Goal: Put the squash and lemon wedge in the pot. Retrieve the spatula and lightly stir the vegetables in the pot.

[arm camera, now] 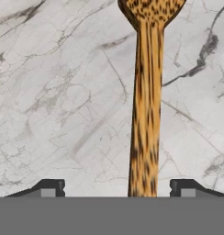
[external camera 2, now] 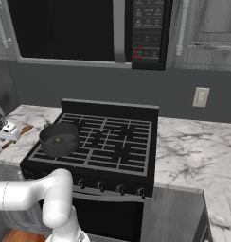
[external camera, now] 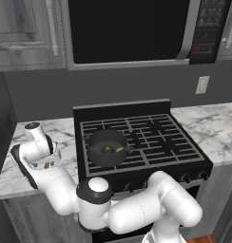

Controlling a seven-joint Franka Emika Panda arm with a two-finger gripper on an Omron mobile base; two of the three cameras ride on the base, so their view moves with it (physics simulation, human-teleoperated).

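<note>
Gripper (arm camera: 117,188) wide open — spatula (arm camera: 146,114) handle between fingertips.

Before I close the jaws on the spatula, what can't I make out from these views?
- Spatula: hand view, head cut off by the top edge; handle end hidden behind the bottom band.
- Gripper: right base view, cut by the left edge; jaws too small to judge.
- Lemon wedge in the pot: too small to tell its shape.

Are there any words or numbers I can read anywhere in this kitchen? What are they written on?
Microwave control panel: rows of little button marks and a red patch, too small and blurred to read.
Stove knobs: no readable marks.
Wall outlet: no writing.
Spatula, pot, marble counter: no words or numbers.
So nothing here can be read.
</note>
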